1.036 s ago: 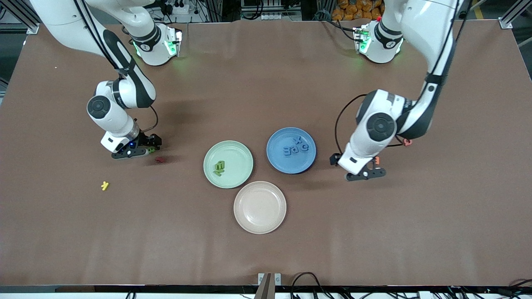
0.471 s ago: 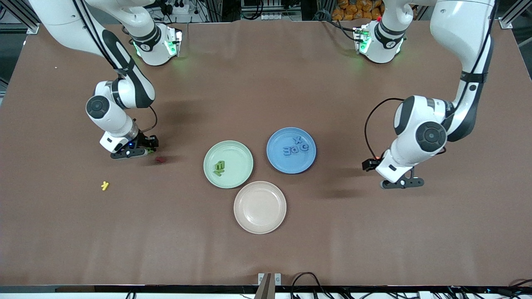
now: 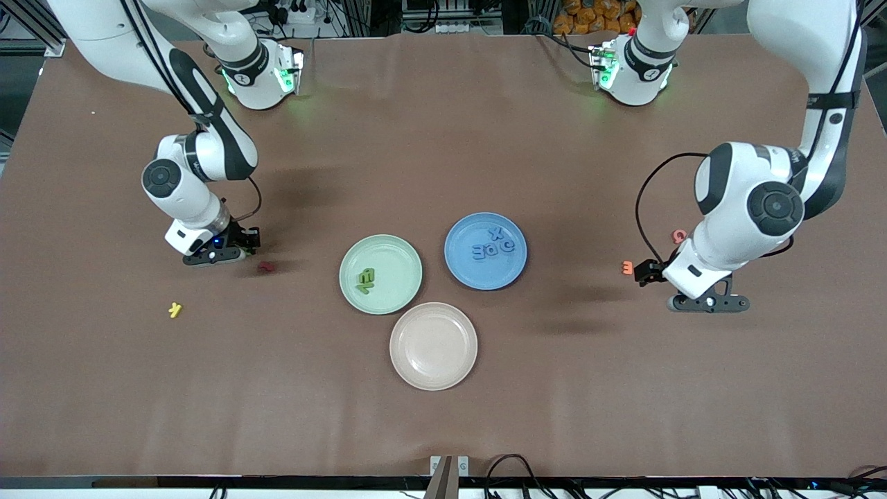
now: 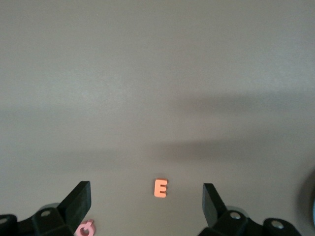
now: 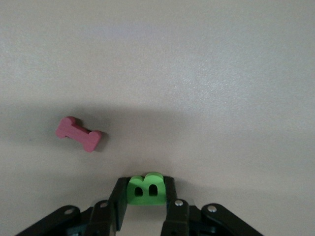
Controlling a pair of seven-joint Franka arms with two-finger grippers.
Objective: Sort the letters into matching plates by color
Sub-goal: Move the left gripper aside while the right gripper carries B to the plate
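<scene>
Swinging away from the blue plate [image 3: 485, 250], our left gripper [image 4: 146, 206] now hangs, fingers spread, over the orange E [image 4: 160, 188]. Our right gripper [image 5: 145, 202] pinches the green B [image 5: 146, 189] near the dark red bone-shaped piece [image 5: 78, 133]; so shallow a pinch could drop it.

A robotics lab: two white robot arms bolted to a brown paper-covered desk [image 3: 443, 430], aluminium frame rails [image 3: 31, 24] and cables [image 3: 513, 466] around it
</scene>
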